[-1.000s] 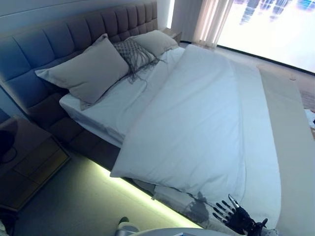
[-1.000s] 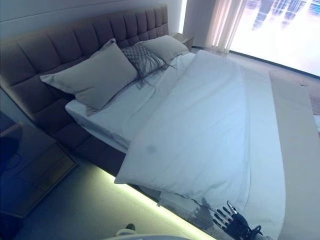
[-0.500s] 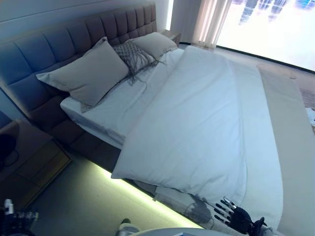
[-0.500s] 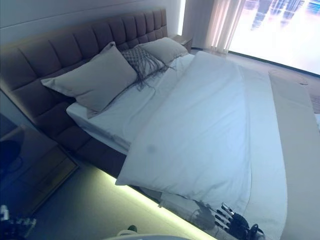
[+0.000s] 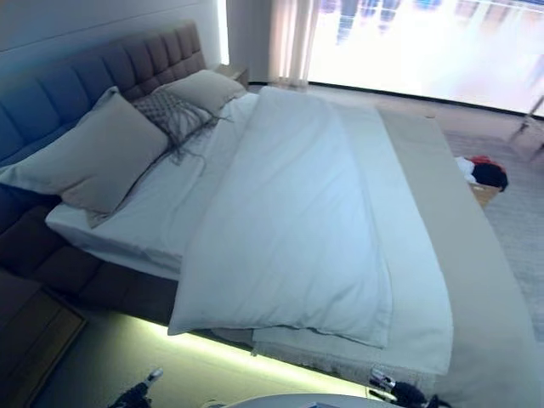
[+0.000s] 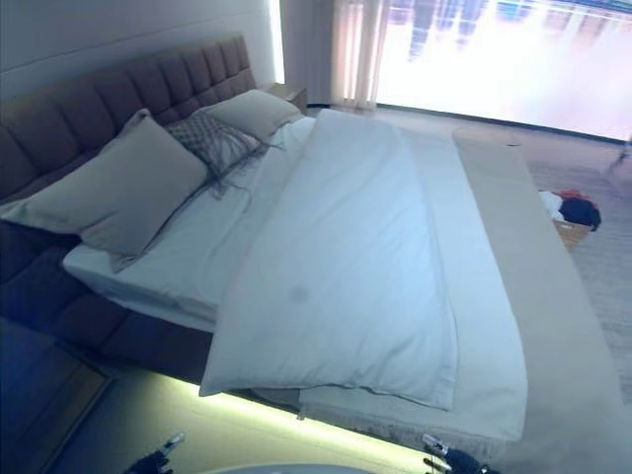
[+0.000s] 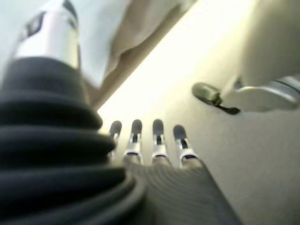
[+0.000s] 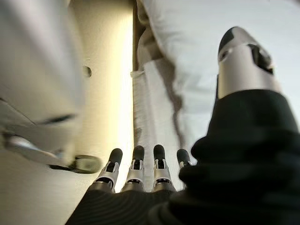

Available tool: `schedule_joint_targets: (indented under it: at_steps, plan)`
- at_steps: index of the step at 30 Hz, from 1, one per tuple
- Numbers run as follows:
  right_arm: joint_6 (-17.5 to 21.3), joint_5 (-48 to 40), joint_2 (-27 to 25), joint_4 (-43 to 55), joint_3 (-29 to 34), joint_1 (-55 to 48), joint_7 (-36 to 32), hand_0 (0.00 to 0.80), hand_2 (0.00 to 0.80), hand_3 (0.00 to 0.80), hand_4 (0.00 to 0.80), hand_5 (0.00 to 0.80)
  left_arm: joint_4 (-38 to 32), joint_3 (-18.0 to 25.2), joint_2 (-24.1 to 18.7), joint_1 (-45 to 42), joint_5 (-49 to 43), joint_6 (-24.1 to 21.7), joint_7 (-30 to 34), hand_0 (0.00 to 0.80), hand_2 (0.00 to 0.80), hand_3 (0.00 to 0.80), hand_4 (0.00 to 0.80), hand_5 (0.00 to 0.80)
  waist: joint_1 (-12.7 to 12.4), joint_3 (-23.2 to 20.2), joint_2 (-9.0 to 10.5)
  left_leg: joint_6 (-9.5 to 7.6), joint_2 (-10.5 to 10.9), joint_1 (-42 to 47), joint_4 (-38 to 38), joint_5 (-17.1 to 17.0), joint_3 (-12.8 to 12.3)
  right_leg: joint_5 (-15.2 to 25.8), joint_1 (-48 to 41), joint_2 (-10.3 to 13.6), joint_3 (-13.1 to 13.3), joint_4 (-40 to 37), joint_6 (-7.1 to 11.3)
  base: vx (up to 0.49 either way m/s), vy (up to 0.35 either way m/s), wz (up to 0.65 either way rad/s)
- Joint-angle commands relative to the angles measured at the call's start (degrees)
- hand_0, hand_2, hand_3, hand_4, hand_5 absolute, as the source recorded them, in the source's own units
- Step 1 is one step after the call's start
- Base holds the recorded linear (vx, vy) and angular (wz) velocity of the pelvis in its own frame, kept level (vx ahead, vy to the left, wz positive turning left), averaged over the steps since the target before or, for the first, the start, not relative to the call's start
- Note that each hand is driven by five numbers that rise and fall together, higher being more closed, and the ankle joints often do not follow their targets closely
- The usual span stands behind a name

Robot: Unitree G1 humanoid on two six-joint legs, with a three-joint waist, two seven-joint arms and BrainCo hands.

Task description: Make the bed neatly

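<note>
- Bright daylight came through the window (image 5: 425, 42) at the far side of the room, with pale curtains (image 5: 291, 38) hanging beside it.
- Before me stood the bed (image 5: 476, 255), its tufted headboard (image 5: 127, 68) along the left wall.
- Three pillows leaned at the head: a large grey pillow (image 5: 93, 157) nearest, a patterned cushion (image 5: 174, 115) in the middle, and a pale pillow (image 5: 204, 87) farthest.
- On the mattress, the white duvet (image 5: 289, 229) lay askew, its near left corner hanging over the bed's lit edge, leaving the sheet (image 5: 161, 212) bare below the pillows.
- A beige runner (image 5: 450, 195) ran along the right side of the duvet.
- My left hand (image 7: 154, 145) hung low over the floor beside the bed, fingers straight and holding nothing.
- My right hand (image 8: 140, 171) hovered near the duvet's near edge, fingers likewise straight and empty.
- A basket (image 5: 484, 183) of clothes sat on the floor, far right.
</note>
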State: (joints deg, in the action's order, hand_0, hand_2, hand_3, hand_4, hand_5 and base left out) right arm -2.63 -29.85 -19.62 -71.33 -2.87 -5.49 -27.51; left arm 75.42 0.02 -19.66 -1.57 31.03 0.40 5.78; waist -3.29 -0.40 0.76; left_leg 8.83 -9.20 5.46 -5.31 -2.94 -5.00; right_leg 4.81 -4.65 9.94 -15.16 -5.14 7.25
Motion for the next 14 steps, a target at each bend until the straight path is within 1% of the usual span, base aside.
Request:
schedule_joint_targets:
  at_steps: [1, 3, 5, 7, 9, 14]
  plan:
    - [2.5, -5.9, 2.4, -3.1, 2.2, 4.1, 4.7, 0.000, 0.000, 0.000, 0.000, 0.000, 3.4, -0.7, 1.8, 4.3, -3.3, -0.8, -1.7, 0.000, 0.000, 0.000, 0.000, 0.000, 0.8, 2.1, 0.30, -2.48, 0.4, -0.4, 0.3, 2.0, -0.1, -0.2, -1.3, 4.4, -0.5, 0.1, 3.51, 0.031, -0.038, -0.13]
    - [2.7, -8.1, 3.7, -4.8, 3.2, 4.0, 7.8, 0.000, 0.000, 0.000, 0.000, 0.000, 3.8, -2.2, 3.3, 4.2, -5.1, -0.5, -2.3, 0.000, 0.000, 0.000, 0.000, 0.000, 1.3, 2.2, -0.04, -2.56, 0.2, -0.1, 0.3, 2.3, -0.4, -0.4, -1.5, 4.2, 0.1, 0.1, 3.24, 0.027, -0.036, -0.10]
    - [2.6, -7.1, 4.4, -5.6, 3.5, 4.1, 9.3, 0.000, 0.000, 0.000, 0.000, 0.000, 3.7, -3.5, 4.2, 4.4, -6.0, 0.2, -2.9, 0.000, 0.000, 0.000, 0.000, 0.000, 1.7, 2.4, -0.29, -2.55, 0.1, 0.3, 0.3, 2.4, -0.6, -0.6, -1.6, 4.1, 0.4, 0.1, 3.06, 0.019, -0.024, -0.09]
    - [2.8, -4.6, 5.2, -5.7, 2.2, 4.3, 10.4, 0.000, 0.000, 0.000, 0.000, 0.000, 3.3, -5.5, 5.4, 4.7, -7.9, 0.9, -2.7, 0.000, 0.000, 0.000, 0.000, 0.000, 1.9, 2.5, -0.57, -2.52, 0.0, 0.5, 0.3, 2.5, -0.6, -0.9, -1.8, 3.9, 0.6, 0.1, 2.88, 0.023, -0.025, -0.07]
    - [3.0, -2.8, 6.0, -5.4, 0.0, 5.0, 10.8, 0.000, 0.000, 0.000, 0.000, 0.000, 2.9, -7.8, 6.6, 5.0, -7.7, 1.3, -2.8, 0.000, 0.000, 0.000, 0.000, 0.000, 1.9, 2.6, -0.80, -2.45, -0.2, 0.8, 0.3, 2.6, -0.5, -1.1, -2.1, 3.8, 0.6, 0.1, 2.72, 0.028, -0.024, -0.04]
    - [2.4, 1.5, 6.9, -4.2, -4.4, 5.9, 10.9, 0.000, 0.000, 0.000, 0.000, 0.000, 1.9, -10.3, 8.1, 4.6, -8.5, 1.4, -3.0, 0.000, 0.000, 0.000, 0.000, 0.000, 1.6, 2.6, -0.62, -2.32, -0.7, 1.3, 0.3, 2.8, -0.1, -1.8, -2.8, 3.3, 0.6, 0.1, 2.29, 0.026, -0.024, -0.01]
